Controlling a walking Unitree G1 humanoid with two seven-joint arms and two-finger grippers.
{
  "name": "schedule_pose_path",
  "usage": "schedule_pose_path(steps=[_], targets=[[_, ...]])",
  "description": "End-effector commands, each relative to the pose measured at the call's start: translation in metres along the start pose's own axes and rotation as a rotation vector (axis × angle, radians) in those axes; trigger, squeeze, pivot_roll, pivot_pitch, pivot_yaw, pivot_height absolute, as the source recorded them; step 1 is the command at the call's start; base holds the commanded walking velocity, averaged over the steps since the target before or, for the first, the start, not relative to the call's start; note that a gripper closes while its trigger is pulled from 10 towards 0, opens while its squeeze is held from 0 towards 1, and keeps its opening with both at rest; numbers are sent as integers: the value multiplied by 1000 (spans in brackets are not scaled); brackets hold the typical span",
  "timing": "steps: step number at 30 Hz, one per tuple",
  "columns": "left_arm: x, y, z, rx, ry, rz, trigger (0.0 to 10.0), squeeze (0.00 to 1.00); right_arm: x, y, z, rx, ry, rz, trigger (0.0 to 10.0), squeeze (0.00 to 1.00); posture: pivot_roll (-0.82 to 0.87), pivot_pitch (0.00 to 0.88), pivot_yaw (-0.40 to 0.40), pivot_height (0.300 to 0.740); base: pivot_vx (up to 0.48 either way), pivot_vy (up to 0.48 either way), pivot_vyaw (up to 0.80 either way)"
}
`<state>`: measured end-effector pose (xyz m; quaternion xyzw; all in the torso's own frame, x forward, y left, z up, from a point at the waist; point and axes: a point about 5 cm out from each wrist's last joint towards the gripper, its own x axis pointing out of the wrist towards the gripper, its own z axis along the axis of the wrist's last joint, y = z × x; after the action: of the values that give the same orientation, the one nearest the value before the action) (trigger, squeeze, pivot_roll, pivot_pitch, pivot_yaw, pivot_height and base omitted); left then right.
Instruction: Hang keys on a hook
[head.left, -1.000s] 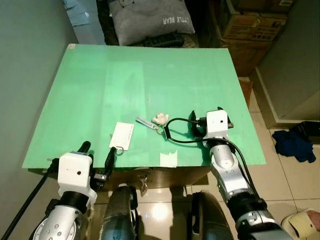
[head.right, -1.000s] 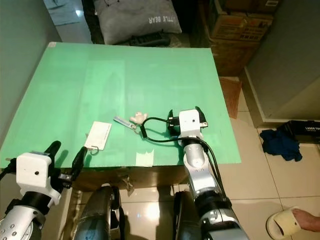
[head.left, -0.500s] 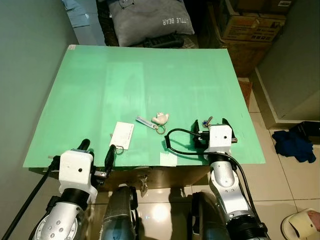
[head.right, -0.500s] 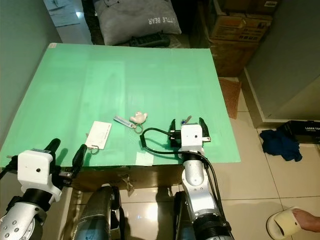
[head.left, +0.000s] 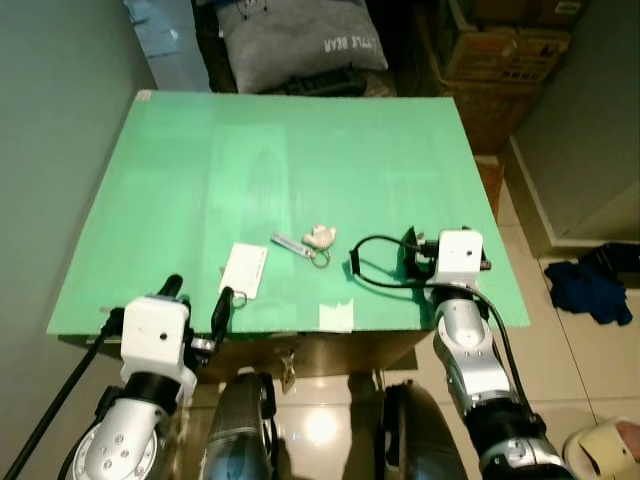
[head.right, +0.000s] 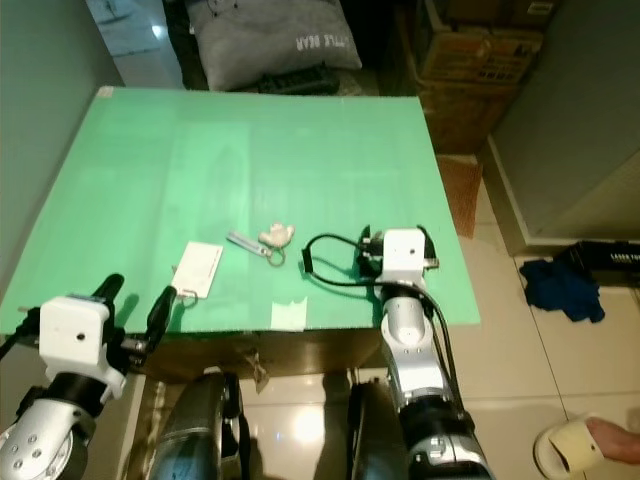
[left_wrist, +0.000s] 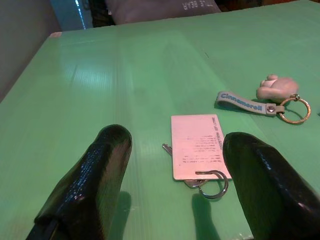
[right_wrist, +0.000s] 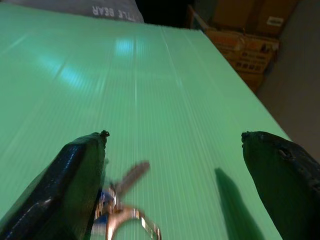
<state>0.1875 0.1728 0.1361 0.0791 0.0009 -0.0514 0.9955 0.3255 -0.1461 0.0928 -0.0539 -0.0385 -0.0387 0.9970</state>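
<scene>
Keys (right_wrist: 122, 212) lie on the green counter (head.left: 300, 160) right by the right gripper (right_wrist: 185, 190), a small bunch on a ring with one blade pointing away from it; in the right wrist view they sit just beside one black finger (right_wrist: 80, 175), while the other finger stands well apart — the gripper is spread wide and grasps nothing; from the head views this gripper (head.left: 425, 250) rests over the counter near its front right corner, with a black cable (head.left: 375, 262) looping onto the surface just beside it.

Toward the middle of the front edge lies a second bunch — a white card tag (left_wrist: 197, 145) on a ring with a key (left_wrist: 202, 181), and a little further in, a grey strap keychain (left_wrist: 240, 101) with a pale figure charm (left_wrist: 276, 88) and a brass ring (left_wrist: 295, 109); a strip of pale tape (head.left: 337, 317) sits on the front edge between the two arms.

The left gripper (left_wrist: 182, 195) hangs at the front edge near the left corner, its fingers parted and empty, the card tag lying between them and further in; a grey cushion (head.left: 300, 38) and cardboard boxes (head.left: 500, 50) stand beyond the far edge.
</scene>
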Motion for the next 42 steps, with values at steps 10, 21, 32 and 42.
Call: schedule_pose_path(steps=[10,21,32,42], targets=[[-2,-2,-5,8,19,1,10000,0,-2,3,-17,23,84,22,627,0,215,231,-26,646,0,0,0],[-3,-3,-6,5,20,3,10000,0,-1,7,-21,33,100,44,0,0,216,236,-28,646,0,0,0],[-2,-4,-5,1,18,0,10000,0,-3,4,-24,37,101,41,0,0,208,243,-27,646,0,0,0],[0,-5,-6,-2,18,-7,10000,0,-6,-2,-28,43,111,24,0,0,202,246,-26,646,0,0,0]])
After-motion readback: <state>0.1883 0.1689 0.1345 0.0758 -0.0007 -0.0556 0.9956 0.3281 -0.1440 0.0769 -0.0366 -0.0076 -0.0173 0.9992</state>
